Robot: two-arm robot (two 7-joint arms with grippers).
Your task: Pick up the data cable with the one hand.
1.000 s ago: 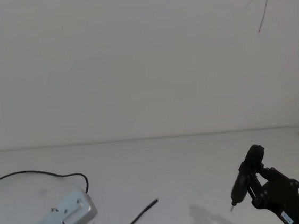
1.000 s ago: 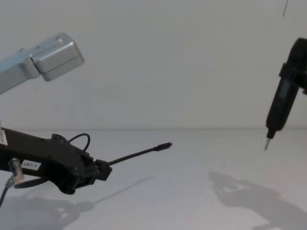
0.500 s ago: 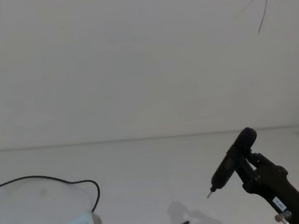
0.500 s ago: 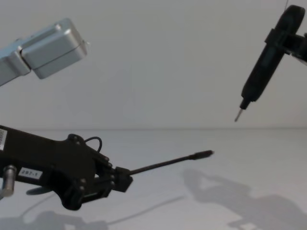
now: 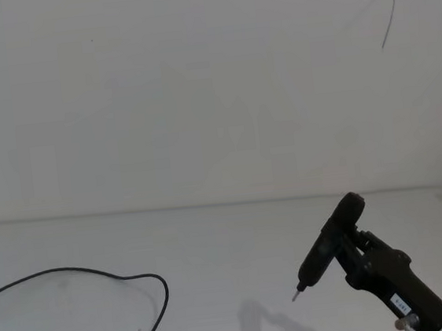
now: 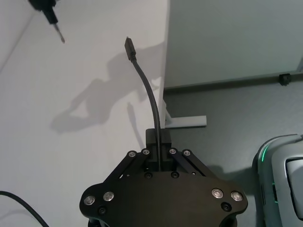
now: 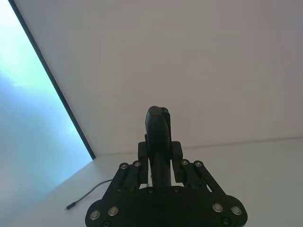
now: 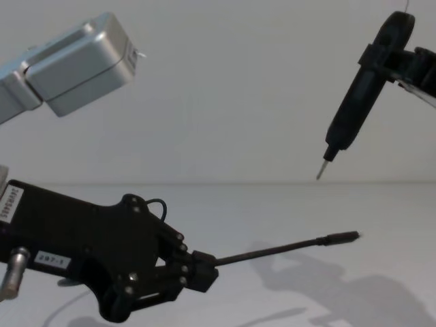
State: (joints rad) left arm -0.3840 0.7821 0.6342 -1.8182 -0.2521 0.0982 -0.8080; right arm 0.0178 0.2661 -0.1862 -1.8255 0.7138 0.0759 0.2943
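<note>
- At the lower left of the chest view is my left pincer (image 8: pixel 204 271). Its fingers are pulled in narrow, and they pinch the data cable (image 8: pixel 286 246) tight.
- Above it, in the upper left corner, a silver arm part (image 8: pixel 75 65) hangs over the scene.
- From my fingers the cable sticks out to the right, past the middle of the frame. It ends in a small dark plug (image 8: pixel 344 237).
- The cable's shadow lies on the white table (image 8: pixel 225 204) under it. So I think this end is up in the air.
- In the head view, the rest of the cable makes a long loop at the lower left. It looks like it hangs above the table.
- At the lower right of the head view is my right pincer (image 5: pixel 349 243). It is closed on a black pen tool (image 5: pixel 318 260). The metal tip points down and to the left, well apart from the plug.
- I think the grab is done. What is left is to keep the loop off the table too.
</note>
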